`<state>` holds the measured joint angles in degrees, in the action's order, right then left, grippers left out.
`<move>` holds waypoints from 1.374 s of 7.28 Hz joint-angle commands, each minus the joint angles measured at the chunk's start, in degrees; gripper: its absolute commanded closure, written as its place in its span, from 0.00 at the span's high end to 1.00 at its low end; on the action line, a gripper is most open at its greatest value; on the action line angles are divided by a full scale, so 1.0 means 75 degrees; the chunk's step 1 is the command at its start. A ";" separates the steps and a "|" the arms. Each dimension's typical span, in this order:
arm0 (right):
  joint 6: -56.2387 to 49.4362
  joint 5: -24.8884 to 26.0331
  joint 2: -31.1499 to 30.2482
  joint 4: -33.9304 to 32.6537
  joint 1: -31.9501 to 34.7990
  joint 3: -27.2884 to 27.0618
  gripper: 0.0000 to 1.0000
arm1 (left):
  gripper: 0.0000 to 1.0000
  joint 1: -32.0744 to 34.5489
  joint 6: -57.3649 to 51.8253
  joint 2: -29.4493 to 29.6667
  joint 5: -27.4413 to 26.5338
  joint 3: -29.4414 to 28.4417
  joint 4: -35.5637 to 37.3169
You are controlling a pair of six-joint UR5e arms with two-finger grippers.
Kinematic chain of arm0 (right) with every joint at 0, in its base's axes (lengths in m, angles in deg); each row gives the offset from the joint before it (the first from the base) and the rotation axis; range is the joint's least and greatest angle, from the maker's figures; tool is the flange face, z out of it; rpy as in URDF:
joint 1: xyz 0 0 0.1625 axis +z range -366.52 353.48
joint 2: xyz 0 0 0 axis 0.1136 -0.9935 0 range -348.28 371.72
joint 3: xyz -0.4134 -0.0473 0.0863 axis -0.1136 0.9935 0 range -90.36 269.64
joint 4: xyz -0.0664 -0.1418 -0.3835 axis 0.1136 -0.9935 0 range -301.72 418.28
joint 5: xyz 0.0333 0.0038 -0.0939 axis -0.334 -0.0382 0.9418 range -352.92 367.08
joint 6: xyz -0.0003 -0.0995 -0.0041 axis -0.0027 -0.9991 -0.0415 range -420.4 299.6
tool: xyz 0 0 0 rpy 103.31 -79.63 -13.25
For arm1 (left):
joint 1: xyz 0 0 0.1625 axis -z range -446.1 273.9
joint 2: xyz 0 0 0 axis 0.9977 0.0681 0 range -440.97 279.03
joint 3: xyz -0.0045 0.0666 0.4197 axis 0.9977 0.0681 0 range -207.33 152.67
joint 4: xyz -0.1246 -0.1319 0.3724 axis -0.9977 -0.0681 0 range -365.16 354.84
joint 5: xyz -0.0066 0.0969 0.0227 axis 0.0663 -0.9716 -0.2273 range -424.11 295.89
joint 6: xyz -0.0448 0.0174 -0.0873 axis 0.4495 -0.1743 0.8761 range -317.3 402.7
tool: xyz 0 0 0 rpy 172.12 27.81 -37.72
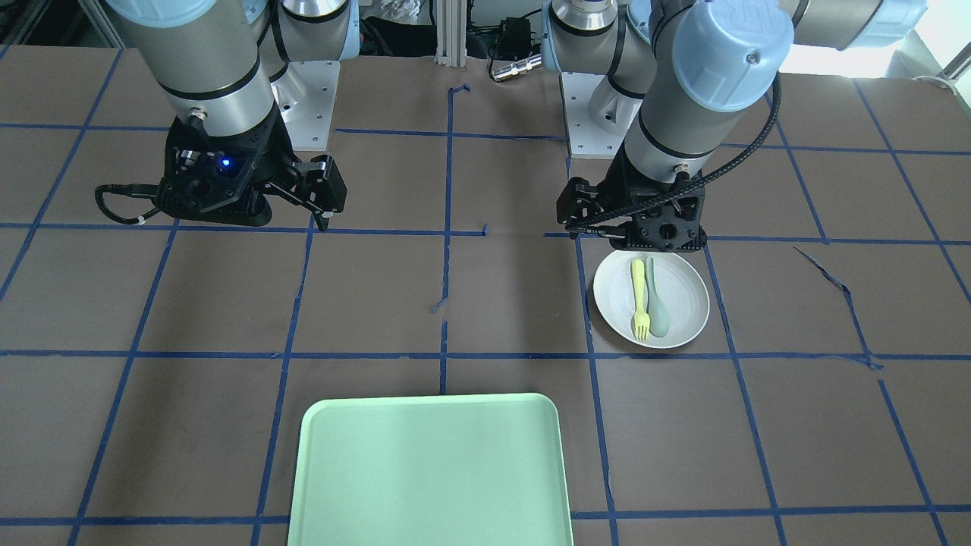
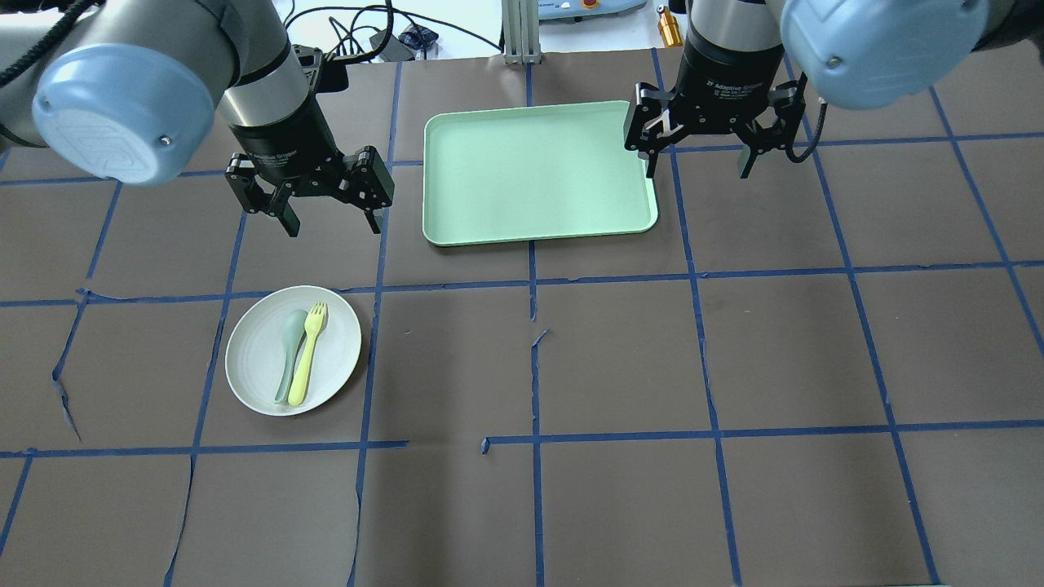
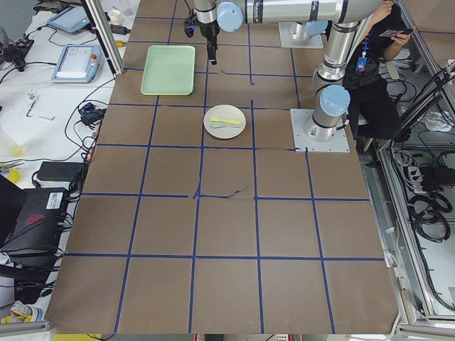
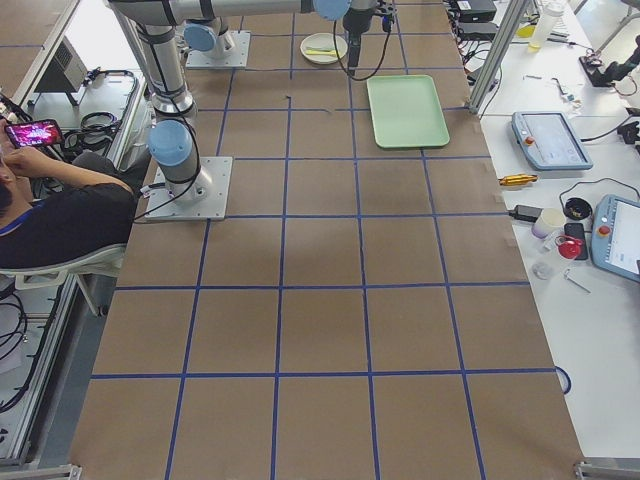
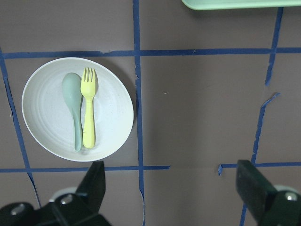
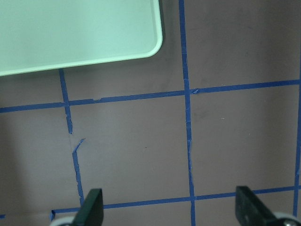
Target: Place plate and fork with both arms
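Note:
The off-white plate (image 2: 254, 352) sits on the table on my left side, with the pale-yellow fork (image 2: 307, 355) lying in it beside a grey-green spoon (image 2: 289, 352). The plate (image 5: 112, 115), the fork (image 5: 88, 113) and the spoon (image 5: 72, 101) also show in the left wrist view, at upper left. My left gripper (image 2: 333, 225) hangs open and empty well above the table near the plate, touching nothing. My right gripper (image 2: 698, 167) hangs open and empty near the right edge of the mint-green tray (image 2: 538, 171).
The tray (image 1: 432, 470) lies flat at the table's far middle, nothing on it; its corner shows in the right wrist view (image 6: 70, 33). Blue tape lines grid the brown tabletop. Cables and gear lie past the far edge. A seated person is beside the robot's bases.

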<state>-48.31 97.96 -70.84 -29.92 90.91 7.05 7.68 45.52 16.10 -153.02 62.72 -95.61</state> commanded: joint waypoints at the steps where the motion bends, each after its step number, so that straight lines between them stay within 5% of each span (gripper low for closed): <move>1: 0.0005 0.0024 -0.0147 0.0111 0.0005 -0.0049 1.00 | 1.00 0.0012 -0.0478 0.0007 -0.0458 0.0110 0.0012; 4: -0.0217 0.0212 -0.0253 0.0967 0.0040 -0.0073 1.00 | 1.00 -0.0058 -0.0504 0.0031 -0.0591 0.0122 0.0164; 10: -0.0393 0.0177 -0.0124 0.0347 -0.0112 -0.0062 1.00 | 1.00 -0.0036 -0.0364 -0.0005 -0.0498 0.0122 0.0189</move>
<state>-50.91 99.78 -71.89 -25.90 90.29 6.46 7.27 42.38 16.00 -156.86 63.56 -93.72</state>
